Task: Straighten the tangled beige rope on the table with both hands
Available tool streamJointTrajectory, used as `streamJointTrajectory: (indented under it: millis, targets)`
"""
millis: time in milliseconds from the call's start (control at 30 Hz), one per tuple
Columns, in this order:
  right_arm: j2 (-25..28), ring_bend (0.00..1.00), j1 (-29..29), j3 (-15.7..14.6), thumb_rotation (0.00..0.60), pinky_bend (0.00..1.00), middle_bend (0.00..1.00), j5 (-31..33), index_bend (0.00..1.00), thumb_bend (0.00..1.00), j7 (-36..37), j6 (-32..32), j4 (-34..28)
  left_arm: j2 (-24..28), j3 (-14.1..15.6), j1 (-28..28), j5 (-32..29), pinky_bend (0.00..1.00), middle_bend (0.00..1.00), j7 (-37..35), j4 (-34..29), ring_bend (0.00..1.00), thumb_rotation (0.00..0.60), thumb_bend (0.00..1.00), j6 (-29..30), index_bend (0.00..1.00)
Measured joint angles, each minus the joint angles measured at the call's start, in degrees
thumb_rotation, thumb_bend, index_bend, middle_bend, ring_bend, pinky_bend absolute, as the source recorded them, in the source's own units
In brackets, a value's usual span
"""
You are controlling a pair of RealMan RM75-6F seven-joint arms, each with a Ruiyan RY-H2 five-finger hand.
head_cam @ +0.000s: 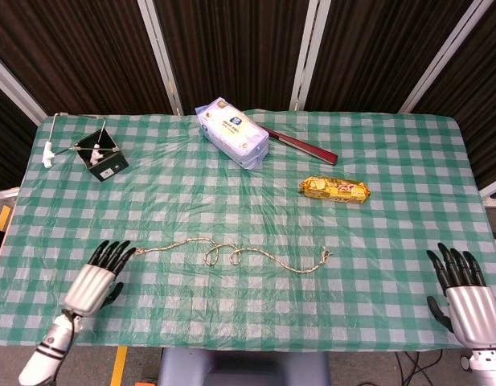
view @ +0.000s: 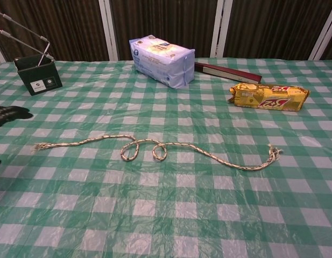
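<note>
The beige rope (head_cam: 231, 255) (view: 155, 150) lies across the middle of the green checked table, with two small loops near its centre and frayed ends at left and right. My left hand (head_cam: 97, 279) hovers open just left of the rope's left end, fingers spread and pointing at it; only its dark fingertips (view: 9, 114) enter the chest view at the left edge. My right hand (head_cam: 462, 289) is open at the table's right front corner, far from the rope's right end. Neither hand touches the rope.
A black stand with metal rods (head_cam: 99, 154) sits at the back left. A blue-white tissue pack (head_cam: 232, 132) and a dark red flat box (head_cam: 302, 146) lie at the back centre. A yellow biscuit packet (head_cam: 335, 189) lies right of centre, behind the rope.
</note>
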Motion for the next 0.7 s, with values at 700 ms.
streamJointTrajectory:
  millis: [700]
  targets:
    - [-0.88, 0.00, 0.91, 0.53, 0.600, 0.00, 0.00, 2.20, 0.00, 0.41, -2.04, -2.15, -0.27, -15.37, -6.28, -7.88, -10.10, 0.05, 0.00, 2.30, 11.96, 0.00, 0.600, 0.47, -6.93, 0.37]
